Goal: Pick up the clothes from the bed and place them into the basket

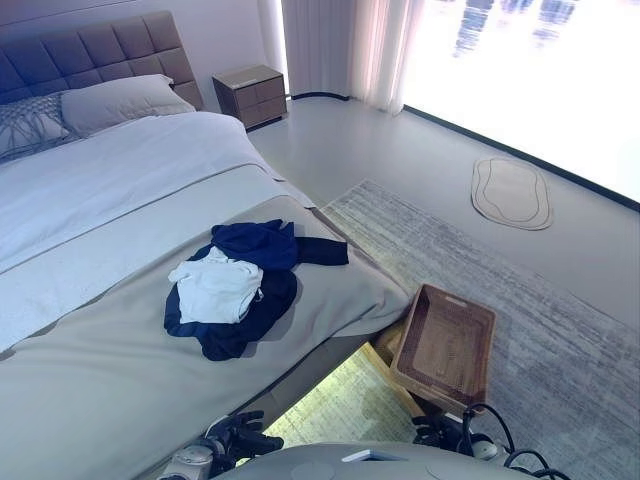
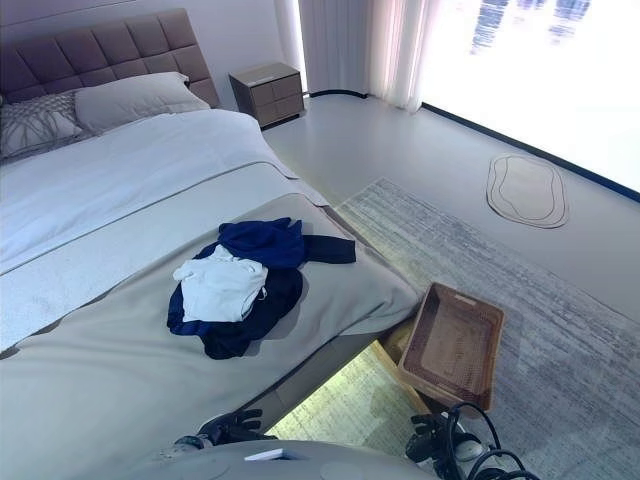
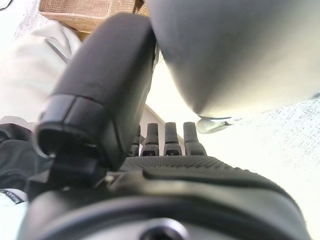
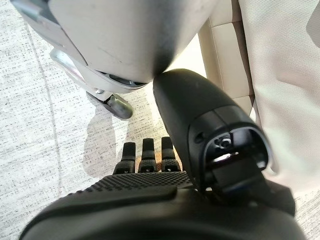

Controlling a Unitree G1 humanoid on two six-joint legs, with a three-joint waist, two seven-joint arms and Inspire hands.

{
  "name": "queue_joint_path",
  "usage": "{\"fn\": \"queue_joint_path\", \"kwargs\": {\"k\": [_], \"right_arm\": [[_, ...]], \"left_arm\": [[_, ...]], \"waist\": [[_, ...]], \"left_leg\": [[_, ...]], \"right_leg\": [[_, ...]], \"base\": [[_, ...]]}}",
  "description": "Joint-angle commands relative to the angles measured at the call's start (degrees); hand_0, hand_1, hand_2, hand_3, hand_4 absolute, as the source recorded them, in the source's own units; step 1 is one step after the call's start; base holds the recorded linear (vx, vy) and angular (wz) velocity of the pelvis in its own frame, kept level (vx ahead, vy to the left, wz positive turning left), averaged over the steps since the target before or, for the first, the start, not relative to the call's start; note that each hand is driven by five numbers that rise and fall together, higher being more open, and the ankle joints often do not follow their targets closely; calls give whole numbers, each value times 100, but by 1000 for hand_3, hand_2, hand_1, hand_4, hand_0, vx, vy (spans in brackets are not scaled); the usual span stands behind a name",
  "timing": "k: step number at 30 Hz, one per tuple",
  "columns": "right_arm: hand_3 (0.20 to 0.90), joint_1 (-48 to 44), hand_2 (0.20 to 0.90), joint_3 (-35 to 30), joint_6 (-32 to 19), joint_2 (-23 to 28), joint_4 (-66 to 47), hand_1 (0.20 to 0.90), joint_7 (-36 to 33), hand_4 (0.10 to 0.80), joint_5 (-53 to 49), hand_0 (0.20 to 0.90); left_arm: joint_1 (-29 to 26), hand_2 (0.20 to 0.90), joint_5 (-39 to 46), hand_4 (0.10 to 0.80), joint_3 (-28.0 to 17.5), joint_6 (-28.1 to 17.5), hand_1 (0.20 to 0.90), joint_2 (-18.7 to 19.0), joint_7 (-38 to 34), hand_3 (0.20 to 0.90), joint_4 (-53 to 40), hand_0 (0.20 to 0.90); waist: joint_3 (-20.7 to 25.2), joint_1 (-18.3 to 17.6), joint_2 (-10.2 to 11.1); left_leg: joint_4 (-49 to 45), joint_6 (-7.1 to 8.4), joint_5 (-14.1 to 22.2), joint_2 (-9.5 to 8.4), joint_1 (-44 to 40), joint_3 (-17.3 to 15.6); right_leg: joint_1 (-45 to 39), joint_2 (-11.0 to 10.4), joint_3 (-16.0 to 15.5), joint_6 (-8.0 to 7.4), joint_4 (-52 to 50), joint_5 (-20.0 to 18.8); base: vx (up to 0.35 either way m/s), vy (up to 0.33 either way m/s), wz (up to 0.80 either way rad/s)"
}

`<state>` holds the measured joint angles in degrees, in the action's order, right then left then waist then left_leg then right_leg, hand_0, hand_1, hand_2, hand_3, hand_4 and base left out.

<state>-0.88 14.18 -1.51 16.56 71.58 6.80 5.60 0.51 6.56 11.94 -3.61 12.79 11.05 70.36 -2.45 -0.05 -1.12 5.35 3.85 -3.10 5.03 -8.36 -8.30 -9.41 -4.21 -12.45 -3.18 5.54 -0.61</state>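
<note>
A heap of clothes lies on the foot of the bed [image 1: 90, 370]: a dark navy garment [image 1: 262, 250] with a white garment [image 1: 215, 285] on top. A brown wicker basket [image 1: 445, 345] sits on a low wooden stand by the bed's corner. My left hand [image 1: 240, 437] hangs low at the bed's near edge, fingers [image 3: 172, 137] straight and holding nothing. My right hand [image 1: 440, 432] hangs low just in front of the basket, fingers [image 4: 144, 152] straight and empty too. Both hands are well short of the clothes.
A grey rug [image 1: 520, 300] covers the floor right of the bed, with a small oval mat [image 1: 511, 192] further off. A nightstand [image 1: 250, 94] stands by the padded headboard [image 1: 90, 50]. Pillows [image 1: 115, 100] lie at the bed's head. A bright window wall runs along the right.
</note>
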Motion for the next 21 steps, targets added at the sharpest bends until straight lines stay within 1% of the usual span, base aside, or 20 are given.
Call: {"fn": "queue_joint_path", "kwargs": {"k": [1, 4, 10, 12, 13, 15, 17, 19, 20, 21], "right_arm": [[900, -337, 900, 64, -54, -274, 381, 900, 163, 800, -42, 900], [900, -342, 900, 58, -39, -265, 384, 900, 134, 800, 1, 900], [900, -325, 900, 27, -30, -247, 407, 900, 118, 800, 82, 900], [900, -316, 900, -9, -44, -252, 435, 900, 88, 800, -75, 900], [900, -310, 900, -68, -56, -261, 462, 900, 98, 800, -298, 900], [900, -296, 900, -243, -55, -282, 458, 900, 96, 800, -1052, 900], [900, -306, 900, -592, -129, -283, 369, 900, 113, 800, -1903, 900], [900, -362, 900, -880, -86, -263, 172, 900, 179, 800, -2544, 900], [900, -375, 900, -928, -74, -258, 135, 900, 194, 800, -2659, 900], [900, -441, 900, -1139, -27, -254, -174, 900, 303, 800, -3315, 900]], "left_arm": [[-352, 900, -255, 800, 162, -34, 900, 163, 107, 900, 222, 900], [-355, 900, -147, 800, 169, -15, 900, 173, 151, 900, 202, 900], [-340, 900, -192, 800, 155, -41, 900, 157, 69, 900, 215, 900], [-330, 900, -256, 800, 166, 3, 900, 147, -3, 900, 218, 900], [-310, 900, -254, 800, 163, 14, 900, 141, -19, 900, 226, 900], [-288, 900, -253, 800, 147, 41, 900, 130, -33, 900, 222, 900], [-246, 900, -243, 800, 117, 34, 900, 131, -40, 900, 229, 900], [-203, 900, -209, 800, 92, 30, 900, 158, -31, 900, 211, 900], [-200, 900, -199, 800, 85, 31, 900, 165, -31, 900, 209, 900], [-132, 900, -194, 800, 80, -6, 900, 187, -31, 900, 190, 900]], "waist": [[-100, 68, 143], [-111, 68, 128], [-116, 75, 128], [-126, 99, 127], [-128, 117, 124], [-130, 148, 119], [-141, 179, 113], [-164, 217, 116], [-169, 226, 118], [-193, 279, 138]], "left_leg": [[-35, -371, 694, -385, -124, -104], [-35, -375, 690, -386, -117, -103], [-35, -374, 689, -389, -117, -108], [-35, -378, 682, -392, -109, -84], [-35, -381, 678, -399, -109, -65], [-35, -387, 678, -411, -115, -40], [-35, -399, 671, -430, -124, -13], [-35, -416, 671, -448, -130, 13], [-35, -419, 671, -452, -131, 19], [-35, -435, 677, -474, -131, 58]], "right_leg": [[5, -32, -94, -94, -265, 271], [17, -34, -99, -93, -278, 276], [7, -44, -127, -96, -286, 285], [8, -56, -164, -97, -310, 292], [2, -66, -187, -98, -319, 296], [-11, -83, -224, -99, -338, 305], [-20, -105, -259, -111, -373, 312], [-20, -123, -279, -122, -402, 310], [-20, -125, -283, -124, -406, 308], [-23, -144, -301, -136, -415, 302]], "base": [[0, 0, 0], [0, 0, 0], [5, 2, 0], [51, 22, 1], [75, 40, 3], [84, 46, 5], [82, 52, 8], [69, 51, 6], [93, 60, 2], [77, 48, 1]]}}
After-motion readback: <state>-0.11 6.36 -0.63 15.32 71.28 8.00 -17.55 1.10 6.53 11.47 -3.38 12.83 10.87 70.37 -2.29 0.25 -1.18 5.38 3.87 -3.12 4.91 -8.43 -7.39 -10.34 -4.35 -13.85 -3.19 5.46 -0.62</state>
